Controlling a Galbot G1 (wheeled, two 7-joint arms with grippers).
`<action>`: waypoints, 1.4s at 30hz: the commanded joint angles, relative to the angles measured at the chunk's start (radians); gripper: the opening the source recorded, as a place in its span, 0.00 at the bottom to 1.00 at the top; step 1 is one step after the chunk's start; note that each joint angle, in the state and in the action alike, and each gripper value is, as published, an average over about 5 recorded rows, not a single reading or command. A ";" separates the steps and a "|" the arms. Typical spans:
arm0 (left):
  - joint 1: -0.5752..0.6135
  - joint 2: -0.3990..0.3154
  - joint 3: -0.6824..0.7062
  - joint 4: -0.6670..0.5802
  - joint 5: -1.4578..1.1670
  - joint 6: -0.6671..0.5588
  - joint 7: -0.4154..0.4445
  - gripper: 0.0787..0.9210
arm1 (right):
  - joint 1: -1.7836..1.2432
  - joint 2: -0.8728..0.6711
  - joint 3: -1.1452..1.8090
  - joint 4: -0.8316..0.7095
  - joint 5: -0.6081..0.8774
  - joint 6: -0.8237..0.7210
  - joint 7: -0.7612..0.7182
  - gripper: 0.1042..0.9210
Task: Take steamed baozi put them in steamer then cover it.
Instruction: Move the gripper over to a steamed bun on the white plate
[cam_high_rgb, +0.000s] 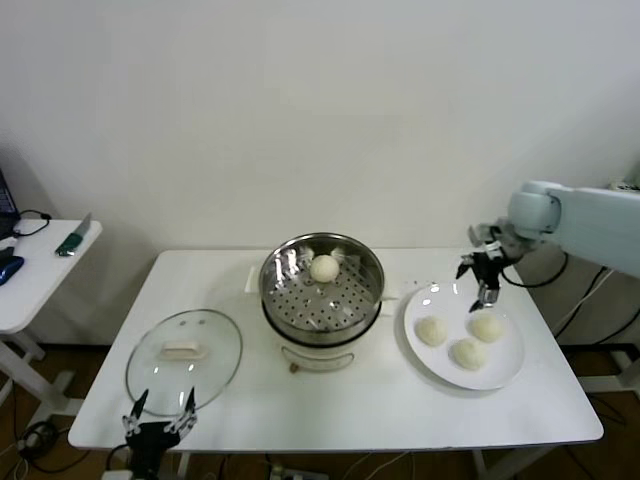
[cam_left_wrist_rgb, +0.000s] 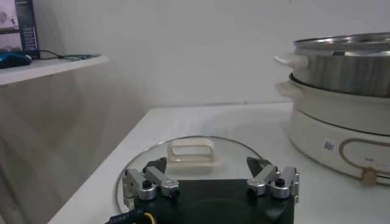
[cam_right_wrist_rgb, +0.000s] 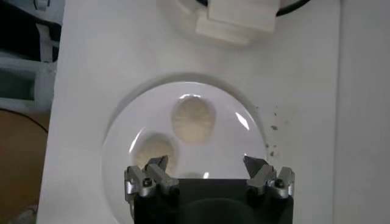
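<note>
The steel steamer (cam_high_rgb: 322, 287) stands mid-table on its white pot base and holds one baozi (cam_high_rgb: 324, 267) at its far side. Three baozi (cam_high_rgb: 431, 330) (cam_high_rgb: 486, 327) (cam_high_rgb: 467, 353) lie on the white plate (cam_high_rgb: 505, 372) to the right. My right gripper (cam_high_rgb: 480, 283) is open and empty, hovering above the plate's far edge; its wrist view shows two baozi (cam_right_wrist_rgb: 193, 119) (cam_right_wrist_rgb: 152, 152) below it. The glass cover (cam_high_rgb: 183, 360) with its cream handle (cam_high_rgb: 184, 351) lies flat at the front left. My left gripper (cam_high_rgb: 160, 414) is open and empty at the table's front edge, just before the cover (cam_left_wrist_rgb: 189, 159).
A white side table (cam_high_rgb: 30, 270) with dark items stands to the left. The steamer's base (cam_left_wrist_rgb: 341, 131) rises close beside the cover in the left wrist view. Cables hang behind the table's right end.
</note>
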 joint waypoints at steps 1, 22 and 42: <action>0.006 -0.001 -0.001 0.003 0.002 -0.005 0.000 0.88 | -0.197 0.026 0.119 -0.040 -0.041 -0.054 0.024 0.88; 0.017 -0.006 -0.011 0.016 0.014 -0.013 -0.002 0.88 | -0.342 0.139 0.233 -0.216 -0.123 -0.065 0.050 0.88; 0.022 -0.003 -0.011 0.010 0.016 -0.011 -0.002 0.88 | -0.376 0.148 0.264 -0.221 -0.137 -0.095 0.065 0.84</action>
